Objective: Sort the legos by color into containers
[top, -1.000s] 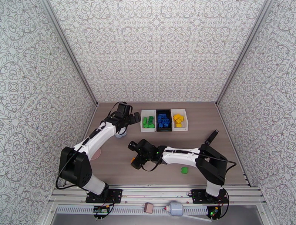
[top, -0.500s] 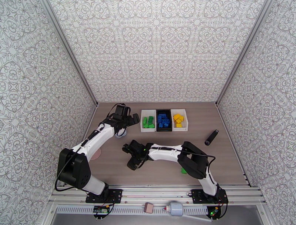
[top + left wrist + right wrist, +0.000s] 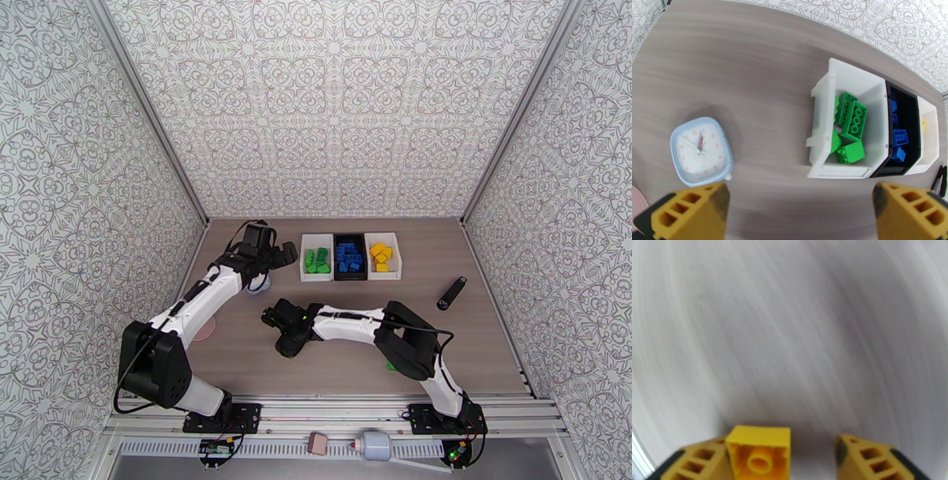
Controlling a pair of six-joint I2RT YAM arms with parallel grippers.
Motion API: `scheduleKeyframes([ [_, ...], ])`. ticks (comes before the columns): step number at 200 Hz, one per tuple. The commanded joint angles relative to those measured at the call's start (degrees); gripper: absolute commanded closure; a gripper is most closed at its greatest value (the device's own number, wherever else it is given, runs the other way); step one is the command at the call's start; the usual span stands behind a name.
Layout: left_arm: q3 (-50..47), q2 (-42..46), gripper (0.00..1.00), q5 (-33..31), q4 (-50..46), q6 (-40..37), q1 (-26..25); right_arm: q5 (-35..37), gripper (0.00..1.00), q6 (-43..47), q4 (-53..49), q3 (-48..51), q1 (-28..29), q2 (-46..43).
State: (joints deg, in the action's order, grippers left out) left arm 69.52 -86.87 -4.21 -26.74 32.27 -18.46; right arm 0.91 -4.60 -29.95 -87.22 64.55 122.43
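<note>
Three containers stand in a row at the back: a white bin [image 3: 317, 274] with green legos [image 3: 851, 126], a black bin [image 3: 350, 276] with blue legos [image 3: 900, 138], and a white bin [image 3: 383, 275] with yellow legos [image 3: 381, 254]. My left gripper [image 3: 274, 256] hovers open just left of the green bin, nothing between its fingers [image 3: 691, 213]. My right gripper [image 3: 286, 346] is down at the table's middle left. In its wrist view a yellow lego [image 3: 758, 451] lies studs-down between the jaws, against the left finger [image 3: 699, 459], a gap to the right one. A green lego [image 3: 391, 365] peeks out by the right arm's elbow.
A small pale blue clock [image 3: 701, 150] lies on the table under my left wrist. A pink disc [image 3: 205, 330] sits near the left wall. A black cylindrical object [image 3: 452, 294] lies at the right. Patterned walls close in the table on three sides.
My right arm reached left and lowered, its elbow folding over the green lego, and its jaws narrowed around the yellow lego. My left gripper drifted slightly left, still open.
</note>
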Motion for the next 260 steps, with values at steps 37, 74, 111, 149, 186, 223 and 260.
scheduleKeyframes([
  [37,-1.88,2.58,0.00,0.76,0.94,-1.95,0.67,0.24,0.52,-0.85,-1.80,-0.92,0.39,1.58],
  [74,-2.91,3.00,0.00,0.93,1.80,-2.54,0.73,0.66,0.66,-0.97,-1.19,-0.27,0.39,0.84],
  [111,-6.64,5.35,0.00,2.78,6.43,-4.72,0.42,2.51,0.76,-2.62,2.87,4.74,-0.07,-4.04],
  [149,-11.78,9.02,0.00,4.67,12.36,-7.47,-0.66,5.97,0.75,-6.32,12.00,16.76,-1.83,-14.43],
  [186,-16.81,11.76,0.00,9.26,17.79,-12.91,-3.47,11.70,0.75,-10.57,19.86,29.08,-3.97,-26.00],
  [223,-23.36,14.93,0.00,7.07,24.98,-18.39,-11.42,18.25,0.78,-13.82,23.41,37.65,-6.48,-36.53],
  [260,-29.84,17.88,0.00,2.97,31.84,-24.46,-20.38,22.72,0.80,-13.95,24.68,42.83,-11.04,-44.29],
])
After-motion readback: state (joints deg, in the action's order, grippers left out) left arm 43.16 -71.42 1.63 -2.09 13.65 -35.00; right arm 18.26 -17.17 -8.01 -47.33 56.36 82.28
